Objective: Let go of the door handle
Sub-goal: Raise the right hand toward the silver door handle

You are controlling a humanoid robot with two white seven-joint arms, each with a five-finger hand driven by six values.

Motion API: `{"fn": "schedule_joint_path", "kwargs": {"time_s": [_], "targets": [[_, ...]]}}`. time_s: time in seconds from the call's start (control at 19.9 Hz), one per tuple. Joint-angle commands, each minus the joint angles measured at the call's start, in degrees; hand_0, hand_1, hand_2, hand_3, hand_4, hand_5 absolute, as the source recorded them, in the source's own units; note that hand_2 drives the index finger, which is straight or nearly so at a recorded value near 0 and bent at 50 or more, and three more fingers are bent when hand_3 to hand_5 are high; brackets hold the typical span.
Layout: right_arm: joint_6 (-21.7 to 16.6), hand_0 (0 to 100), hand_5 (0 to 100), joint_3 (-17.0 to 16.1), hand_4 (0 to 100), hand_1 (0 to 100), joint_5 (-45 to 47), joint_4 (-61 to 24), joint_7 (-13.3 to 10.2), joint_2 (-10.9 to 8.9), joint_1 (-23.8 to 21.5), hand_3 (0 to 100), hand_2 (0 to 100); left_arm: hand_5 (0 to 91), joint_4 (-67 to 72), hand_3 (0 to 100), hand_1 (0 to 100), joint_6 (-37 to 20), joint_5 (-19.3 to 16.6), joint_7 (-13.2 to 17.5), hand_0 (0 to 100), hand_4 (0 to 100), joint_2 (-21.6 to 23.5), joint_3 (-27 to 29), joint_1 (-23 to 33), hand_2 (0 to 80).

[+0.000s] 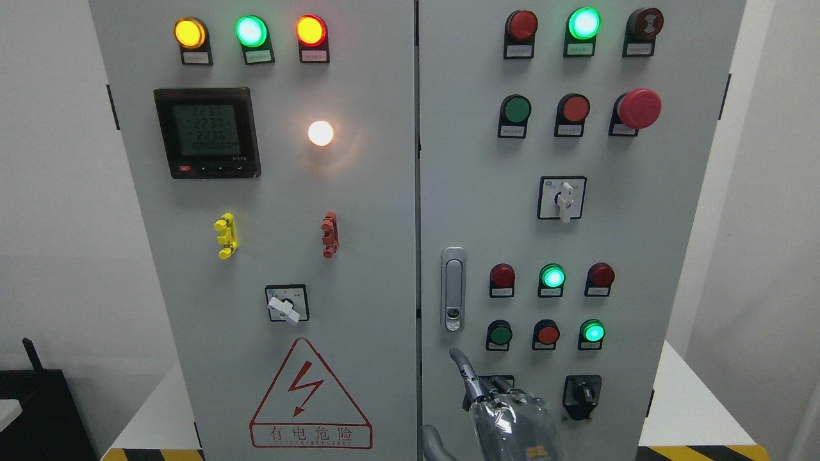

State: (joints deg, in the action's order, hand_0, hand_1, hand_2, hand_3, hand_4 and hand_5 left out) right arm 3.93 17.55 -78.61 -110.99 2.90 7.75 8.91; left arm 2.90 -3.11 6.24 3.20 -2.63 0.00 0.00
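Head view: our right hand (503, 410) hangs below the door handle (453, 289) on the right cabinet door (640, 256), apart from it. Its fingers (462, 366) are loosely extended, one pointing up toward the handle, and hold nothing.

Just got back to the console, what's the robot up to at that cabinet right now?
One robot hand is raised in front of the right door of the electrical cabinet, just below the silver door handle. Nothing is gripped: one finger points up toward the handle without touching it. The handle sits flush in its recess and both doors look closed. This is the right arm.
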Motion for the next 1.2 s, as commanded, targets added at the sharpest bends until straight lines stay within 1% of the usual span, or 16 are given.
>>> {"fn": "schedule_joint_path", "kwargs": {"time_s": [0.0,0.5,0.65,0.75,0.95,1.15], "targets": [[0.2,36,70,0.9,60,23,-0.1,2.5,0.6,0.07,2.2,62,0,0.0,0.0,0,39,0.0,0.0,0.0,12,0,0.0,1.0,-1.4,0.0],[1.3,34,71,0.3,60,23,0.2,4.1,0.8,0.07,4.9,62,0,0.0,0.0,0,39,0.0,0.0,0.0,12,0,0.0,1.0,-1.5,0.0],[2.8,34,71,0.2,60,23,0.4,4.8,1.0,-0.02,5.3,62,0,0.0,0.0,0,39,0.0,0.0,0.0,12,0,0.0,1.0,-1.5,0.0],[3.0,34,71,-0.1,61,23,0.4,4.9,1.5,0.07,5.4,62,0,0.0,0.0,0,39,0.0,0.0,0.0,12,0,0.0,1.0,-1.5,0.0],[3.2,34,71,-1.4,61,23,0.5,5.7,1.6,-0.02,6.2,63,0,0.0,0.0,0,39,0.0,0.0,0.0,12,0,0.0,1.0,-1.5,0.0],[3.2,34,71,-1.5,61,23,0.6,5.9,1.7,-0.02,6.3,63,0,0.0,0.0,0,39,0.0,0.0,0.0,12,0,0.0,1.0,-1.5,0.0]]}}
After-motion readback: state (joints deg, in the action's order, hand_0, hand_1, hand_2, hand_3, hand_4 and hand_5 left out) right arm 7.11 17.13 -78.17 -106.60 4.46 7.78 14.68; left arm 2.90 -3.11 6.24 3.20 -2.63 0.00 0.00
